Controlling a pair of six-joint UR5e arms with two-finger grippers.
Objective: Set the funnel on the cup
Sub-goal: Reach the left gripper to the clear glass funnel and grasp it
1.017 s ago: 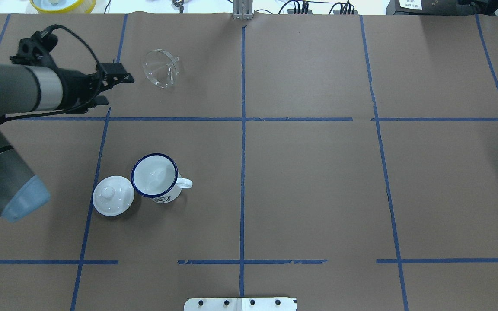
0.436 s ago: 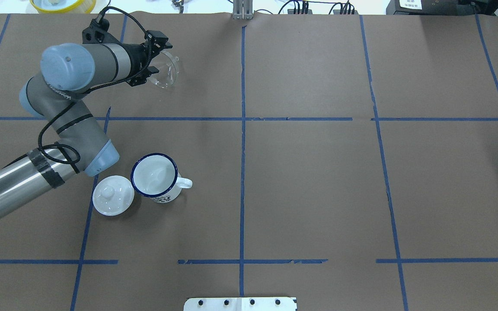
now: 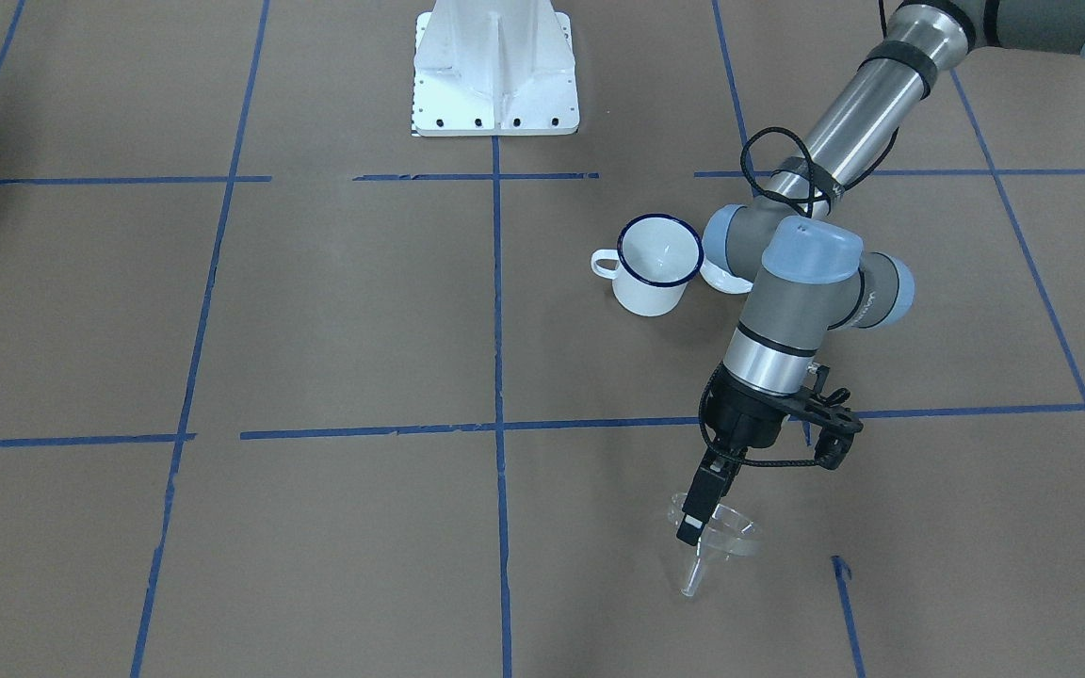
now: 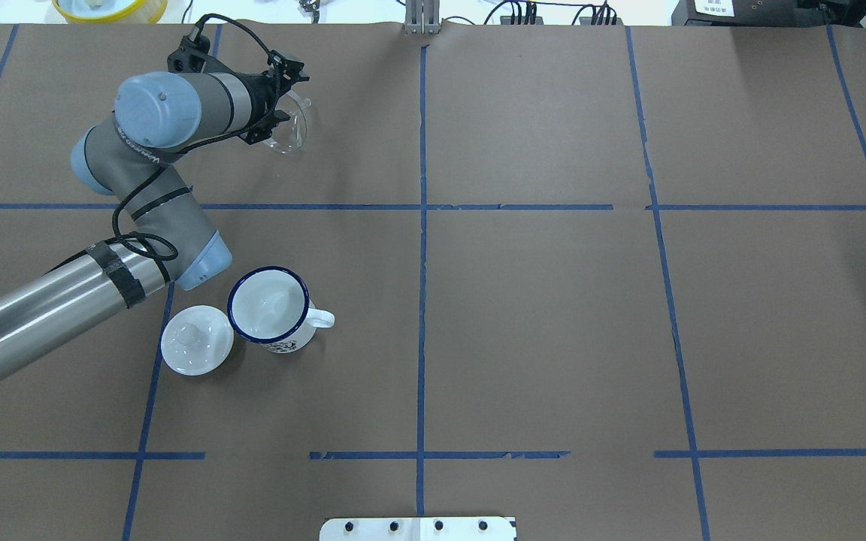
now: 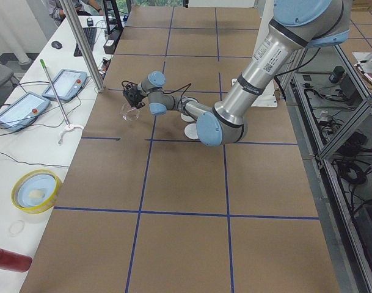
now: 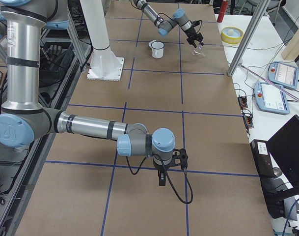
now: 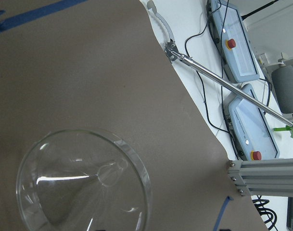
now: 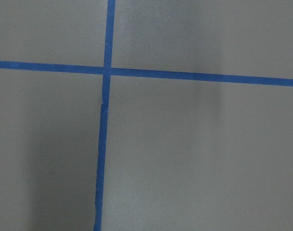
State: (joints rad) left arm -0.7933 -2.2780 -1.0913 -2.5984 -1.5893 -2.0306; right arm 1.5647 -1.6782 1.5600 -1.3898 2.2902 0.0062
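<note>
Funnel [image 3: 733, 537] lies tipped near the table's [image 3: 316, 311] far edge, leftward. The left pincer [image 3: 693, 520] is at its rim, still wide but closing. The cup [image 3: 657, 268] stands upright, its white inside bare. The arm half hides the lid [image 3: 717, 280]. Overhead, the wrist covers part of the funnel. The left wrist view crops its rim. The right pincer is wide open.

Overhead cam looks fwd/down over table [image 4: 553, 300]; front cam faces back, steep. Both share funnel [image 4: 296, 129]; L wrist cam sits close above it.
</note>
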